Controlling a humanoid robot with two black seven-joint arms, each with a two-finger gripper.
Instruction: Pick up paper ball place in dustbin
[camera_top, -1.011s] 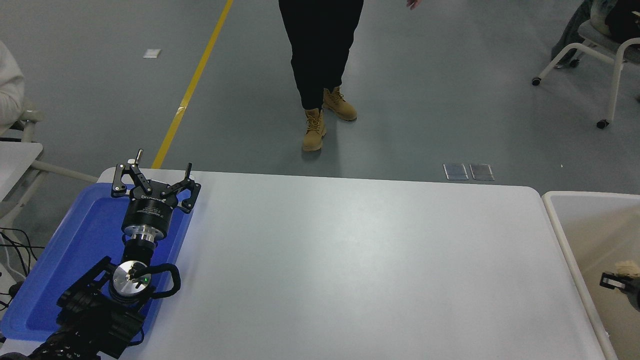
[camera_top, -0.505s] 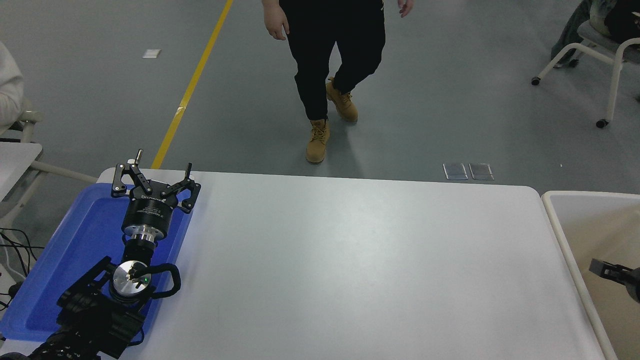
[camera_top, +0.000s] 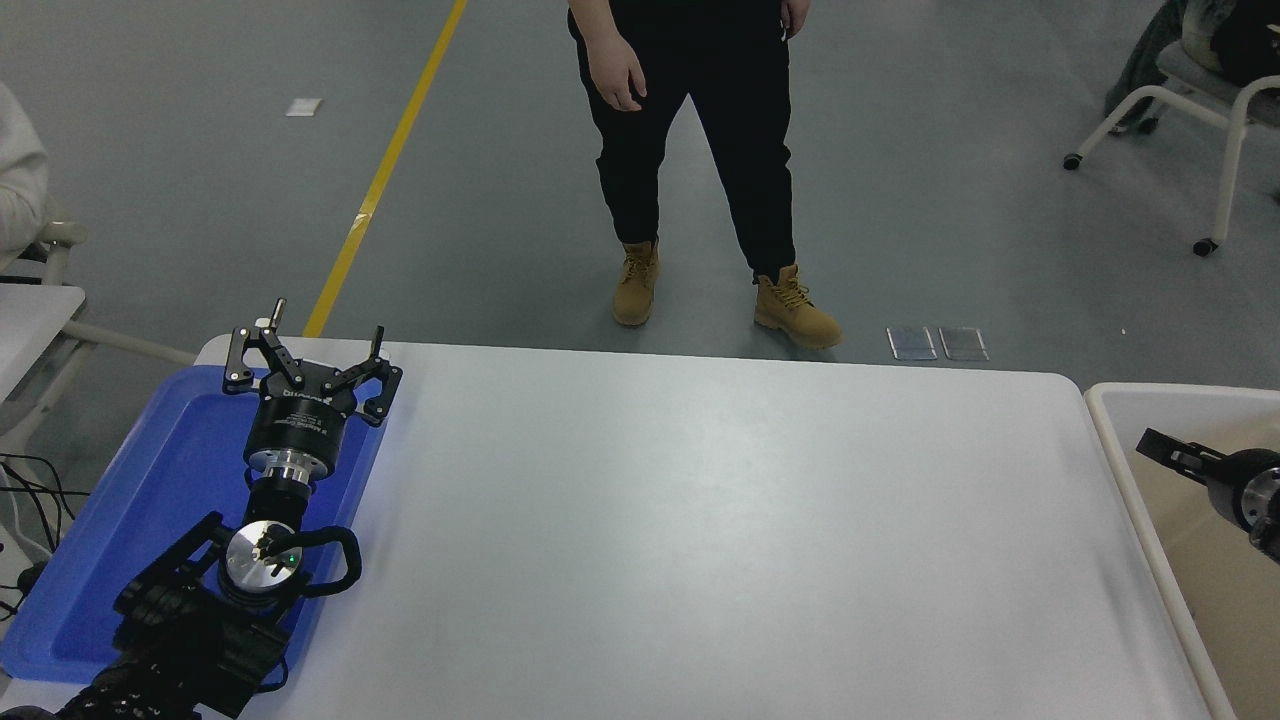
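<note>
Now the paper ball is gone from the right claw

A second earlier, a tan crumpled ball is seen pinched at the tip of the right claw (camera_top: 1165, 452) over the dustbin (camera_top: 1108, 415). Half a second earlier, no ball is seen at the tip any more. Now the claw is raised higher in the picture and carried toward the bin's far end, with nothing seen between its fingers. Only one dark finger is clearly shown at the frame's right edge, so whether the fingers are spread or pressed together cannot be told.

The paper ball itself is not seen anywhere now. It is judged to have been dropped into the dustbin, where it is probably hidden by the arm or lies beyond the frame's right edge. The placing step is therefore taken as most likely done, though this cannot be confirmed from what is shown.

The part of the dustbin's inner wall and floor that is visible is bare and cream-coloured. The blue tray (camera_top: 70, 580) at the left end of the table (camera_top: 700, 540) carries nothing but the parked left arm above it, whose left claw (camera_top: 308, 352) is spread wide near the tray's far corner. A person (camera_top: 700, 130) is seen standing beyond the table's far edge.
</note>
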